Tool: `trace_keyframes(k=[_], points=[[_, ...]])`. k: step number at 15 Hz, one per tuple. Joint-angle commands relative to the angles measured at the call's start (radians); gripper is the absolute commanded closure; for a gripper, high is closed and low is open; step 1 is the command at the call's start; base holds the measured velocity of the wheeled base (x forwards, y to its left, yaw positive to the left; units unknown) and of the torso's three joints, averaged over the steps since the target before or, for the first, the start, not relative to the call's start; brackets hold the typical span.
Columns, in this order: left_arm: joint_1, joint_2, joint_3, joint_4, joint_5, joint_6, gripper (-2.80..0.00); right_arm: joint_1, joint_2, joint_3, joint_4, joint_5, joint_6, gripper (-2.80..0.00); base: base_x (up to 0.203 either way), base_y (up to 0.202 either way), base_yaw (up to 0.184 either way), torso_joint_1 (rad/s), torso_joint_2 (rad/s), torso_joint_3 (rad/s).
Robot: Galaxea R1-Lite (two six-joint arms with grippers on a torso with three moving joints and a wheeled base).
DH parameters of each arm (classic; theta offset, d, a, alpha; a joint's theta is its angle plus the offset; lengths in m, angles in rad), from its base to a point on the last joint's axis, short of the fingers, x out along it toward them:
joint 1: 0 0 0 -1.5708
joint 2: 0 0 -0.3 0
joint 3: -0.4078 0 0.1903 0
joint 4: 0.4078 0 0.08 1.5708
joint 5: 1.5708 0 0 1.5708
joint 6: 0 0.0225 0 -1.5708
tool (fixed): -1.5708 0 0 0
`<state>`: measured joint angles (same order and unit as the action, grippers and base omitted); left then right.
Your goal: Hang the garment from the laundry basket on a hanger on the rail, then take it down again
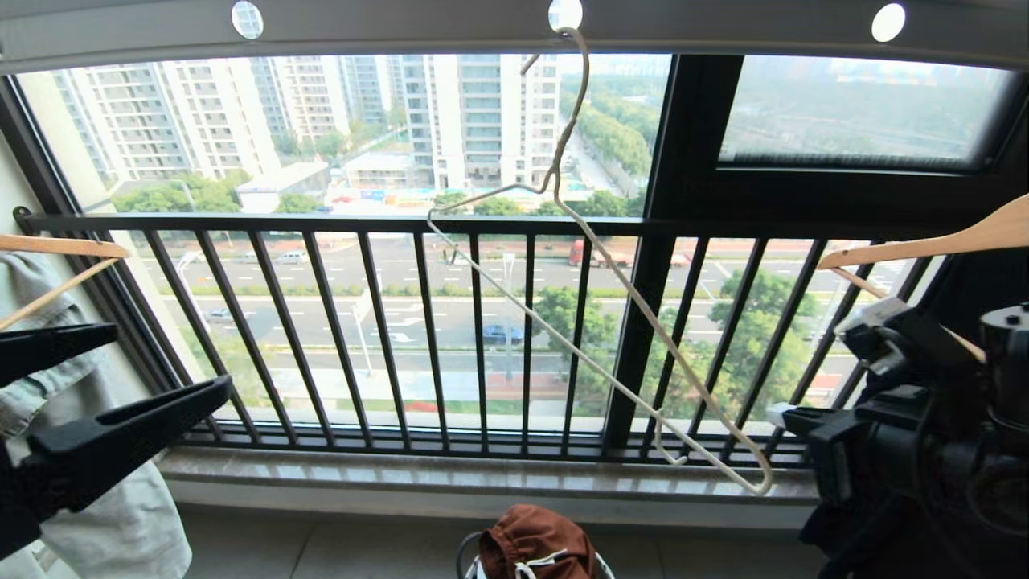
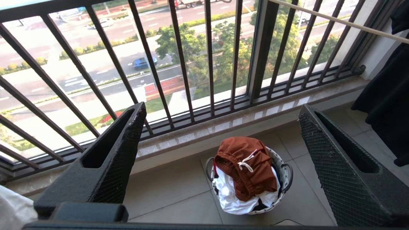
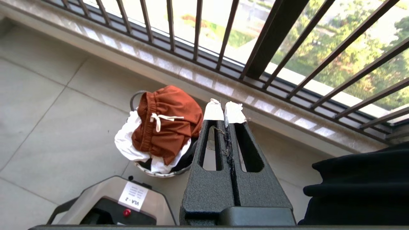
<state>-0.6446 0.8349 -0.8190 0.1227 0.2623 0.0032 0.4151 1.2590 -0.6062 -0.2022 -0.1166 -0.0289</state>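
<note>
The garment (image 2: pixel 245 169) lies bunched on top of the laundry basket (image 2: pixel 285 174) on the floor by the window sill, so I judge I'm at the final withdrawing step. My left gripper (image 2: pixel 220 153) is well to the left of the basket, jaws wide apart and empty. My right gripper (image 3: pixel 224 112) has its jaws pressed together on nothing, near the basket. The hanger (image 1: pixel 595 265) dangles bare and tilted from the rail (image 1: pixel 450 24). Next I should draw both grippers back, leaving the garment in the basket.
</note>
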Motion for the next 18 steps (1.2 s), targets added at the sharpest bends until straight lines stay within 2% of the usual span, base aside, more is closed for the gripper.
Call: trace_keyframes(k=[1,2,3,5,7,12,16,18], points=[[0.107,-0.144,0.119,-0.059,-0.047,-0.003,-2.8,0.0,-0.29,0.023,0.084,-0.008,-0.002,0.0,0.0,0.0,0.0,0.0,0.0,0.0],[0.149,-0.17,0.139,-0.071,-0.059,-0.005,-2.8,-0.001,-0.369,0.018,0.148,-0.017,-0.002,0.0,0.0,0.0,0.0,0.0,0.0,0.0],[0.184,-0.192,0.15,-0.077,-0.067,-0.008,0.0,-0.001,-0.449,0.009,0.227,-0.029,-0.002,0.0,0.0,0.0,0.0,0.0,0.0,0.0],[0.236,-0.222,0.162,-0.073,-0.07,-0.038,0.0,-0.003,-0.584,-0.029,0.39,-0.058,-0.002,0.0,0.0,0.0,0.0,0.0,0.0,0.0],[0.301,-0.261,0.204,-0.075,-0.066,-0.042,0.0,-0.068,-0.672,-0.08,0.504,-0.094,-0.001,0.0,0.0,0.0,0.0,0.0,0.0,0.0],[0.434,-0.419,0.264,-0.074,-0.065,-0.075,0.0,-0.207,-0.84,-0.225,0.631,-0.106,-0.002,0.0,0.0,0.0,0.0,0.0,0.0,0.0],[0.577,-0.504,0.325,-0.073,-0.056,-0.112,0.0,-0.367,-0.907,-0.289,0.685,-0.104,-0.023,0.0,0.0,0.0,0.0,0.0,0.0,0.0],[0.592,-0.578,0.409,-0.076,-0.059,-0.114,0.0,-0.382,-0.976,-0.288,0.722,-0.09,-0.044,0.0,0.0,0.0,0.0,0.0,0.0,0.0]])
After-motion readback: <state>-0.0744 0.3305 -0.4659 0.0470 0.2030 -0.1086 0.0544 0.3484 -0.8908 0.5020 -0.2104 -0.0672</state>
